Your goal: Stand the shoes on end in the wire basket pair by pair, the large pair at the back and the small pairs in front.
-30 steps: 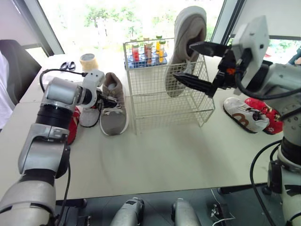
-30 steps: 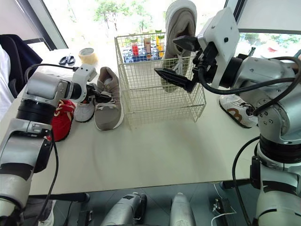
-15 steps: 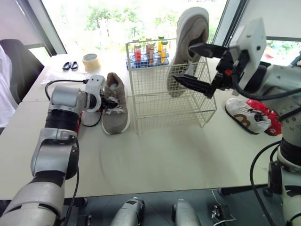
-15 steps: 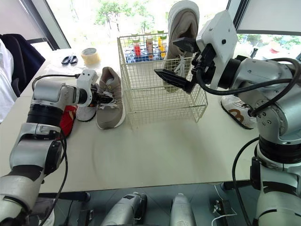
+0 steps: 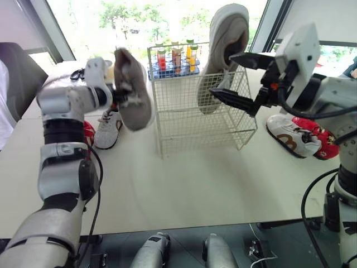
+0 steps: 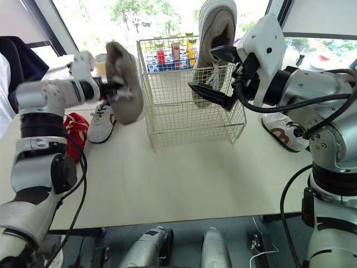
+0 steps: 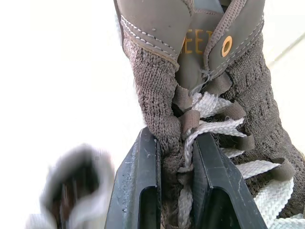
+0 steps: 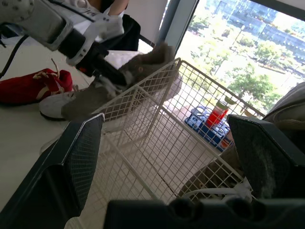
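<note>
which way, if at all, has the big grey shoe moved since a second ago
Yes: up. The left gripper has lifted the grey shoe off the table, level with the wire basket's top rim.

The left hand point(image 5: 127, 95) has lifted the grey shoe point(image 5: 135, 89) off the table point(image 5: 195, 178), beside the wire basket point(image 5: 189, 114).

Lab/office rm: white table point(image 5: 195, 178), big windows point(image 5: 162, 17) w/ trees, rack point(image 8: 212, 125) of coloured tubes.

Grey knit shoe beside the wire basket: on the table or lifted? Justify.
Lifted: left gripper clamps the grey knit shoe by its laces, above the white table.
</note>
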